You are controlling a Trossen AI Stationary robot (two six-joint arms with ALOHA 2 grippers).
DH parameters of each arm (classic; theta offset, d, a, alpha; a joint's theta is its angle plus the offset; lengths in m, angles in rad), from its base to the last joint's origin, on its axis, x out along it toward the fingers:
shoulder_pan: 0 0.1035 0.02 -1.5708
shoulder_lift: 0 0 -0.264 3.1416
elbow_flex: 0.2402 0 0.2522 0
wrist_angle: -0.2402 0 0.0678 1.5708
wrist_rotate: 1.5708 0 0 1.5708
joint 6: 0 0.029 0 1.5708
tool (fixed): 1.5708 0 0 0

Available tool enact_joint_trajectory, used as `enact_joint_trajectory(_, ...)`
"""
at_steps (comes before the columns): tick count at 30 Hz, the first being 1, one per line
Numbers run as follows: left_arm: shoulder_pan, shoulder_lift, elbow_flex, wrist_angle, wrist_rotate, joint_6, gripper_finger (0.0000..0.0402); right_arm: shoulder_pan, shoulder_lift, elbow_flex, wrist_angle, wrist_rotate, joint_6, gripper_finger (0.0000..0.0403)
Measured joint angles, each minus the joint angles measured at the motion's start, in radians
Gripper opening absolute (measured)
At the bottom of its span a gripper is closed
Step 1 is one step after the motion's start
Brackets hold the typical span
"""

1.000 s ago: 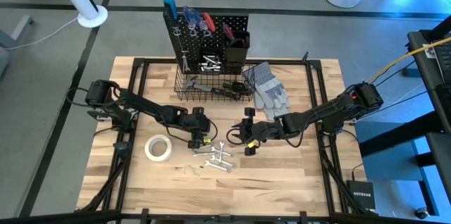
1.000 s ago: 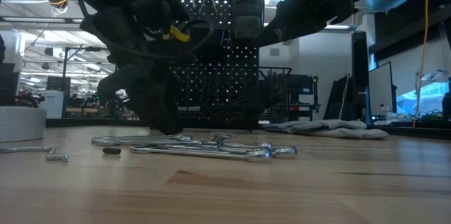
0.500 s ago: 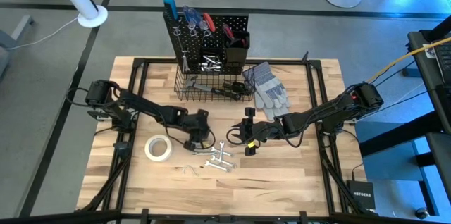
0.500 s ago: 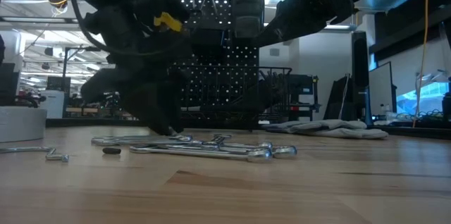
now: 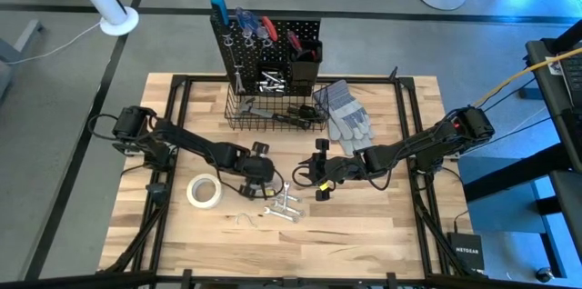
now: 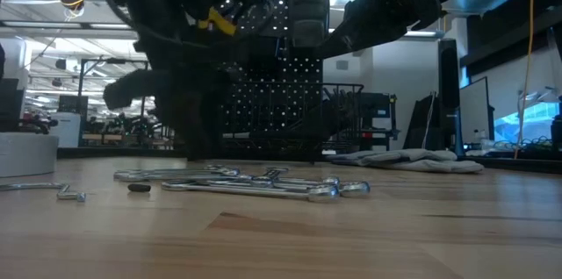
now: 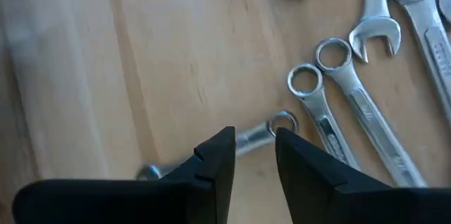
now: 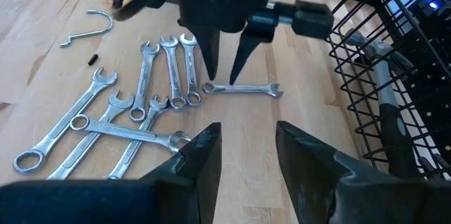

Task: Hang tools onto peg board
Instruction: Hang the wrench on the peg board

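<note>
A small wrench (image 8: 242, 89) is just below the left gripper (image 7: 254, 150), whose fingers are spread but not yet pinching it; it lies apart, just beside the wrench pile (image 5: 283, 203). Next, opening wider, turning across the wrench and lowering are needed before a firm closing and lift. The right gripper (image 8: 243, 146) is held spread nearby; gloves (image 5: 344, 112) lie beside the peg board (image 5: 264, 48)

A small silver wrench (image 8: 242, 89) lies flat on the wood directly below the tips of the left gripper (image 8: 227, 63), its ring end (image 7: 283, 121) showing just past them. Just beside that gripper, the other silver wrenches (image 8: 134, 115) lie flat in a loose fan, some overlapping. The upright black peg board (image 5: 268, 53) stands well beyond it, carrying red- and blue-handled screwdrivers (image 5: 253, 25).
</note>
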Motion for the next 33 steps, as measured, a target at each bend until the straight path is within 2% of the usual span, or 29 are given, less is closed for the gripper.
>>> enact_joint_trajectory(6,-0.017,-0.001,0.023,-0.098,-0.009,-0.26,0.0095,0.0,0.0,0.0,0.0,0.0,0.005,0.014)
enact_joint_trajectory(16,-0.007,-0.001,0.003,-0.026,-0.101,-0.695,0.0095,0.0,0.0,0.0,0.0,0.0,0.006,0.014)
enact_joint_trajectory(25,0.037,0.007,0.003,-0.033,-0.119,-0.904,0.0095,0.0,0.0,0.0,0.0,0.0,0.008,0.014)
enact_joint_trajectory(29,0.04,0.052,0.003,-0.028,-0.085,-0.941,0.0095,0.0,0.0,0.0,0.001,0.0,0.008,0.014)
enact_joint_trajectory(33,0.039,0.104,0.01,0.014,-0.096,-0.965,0.0095,0.0,0.0,0.0,0.001,0.0,0.008,0.014)
